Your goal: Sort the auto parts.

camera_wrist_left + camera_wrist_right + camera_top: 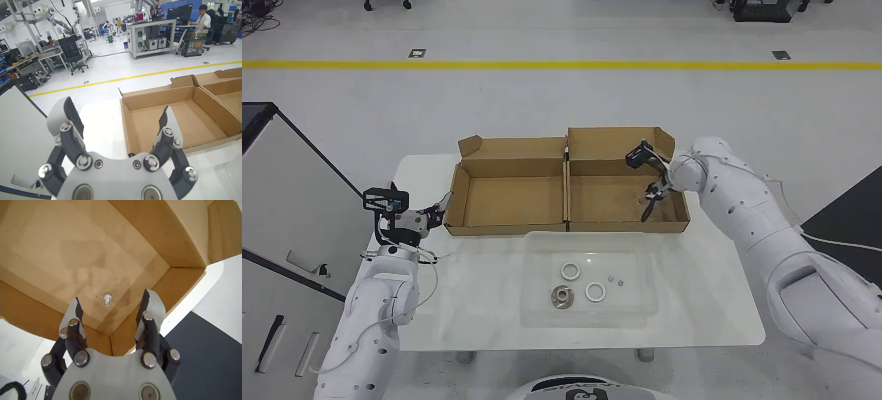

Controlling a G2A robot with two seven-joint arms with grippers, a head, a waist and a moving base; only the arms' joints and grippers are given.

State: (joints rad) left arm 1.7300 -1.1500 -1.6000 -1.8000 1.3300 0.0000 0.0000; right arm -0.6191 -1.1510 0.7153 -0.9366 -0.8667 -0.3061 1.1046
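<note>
1. Tray (637,300): a clear tray sits on the white worktop (712,290) at lower centre of the top view. It holds two white rings (570,269), one behind the other on a diagonal. A metal part (561,296) lies just beside the nearer ring, toward the left of the frame. A few small pieces (612,279) lie near the tray's middle, too small to identify.

2. Left gripper (439,212): seen at centre left of the top view, over the worktop and just outside the left box (507,200). Its fingers (72,115) are spread wide and have hold of nothing. Its wrist view looks across that box's near corner to the brown floor inside.

3. Right gripper (111,295): seen at upper right of centre in the top view, above the right box (602,195) and close to that box's near right corner. Its fingers (151,302) are well apart and grip nothing. A small silver bolt (107,299) lies on the box floor below the gap between them, touching neither finger and close to the box's near wall.

4. Boxes: the two open cardboard boxes stand side by side, touching along a shared wall, directly behind the tray. Their flaps are raised along the far edge.
</note>
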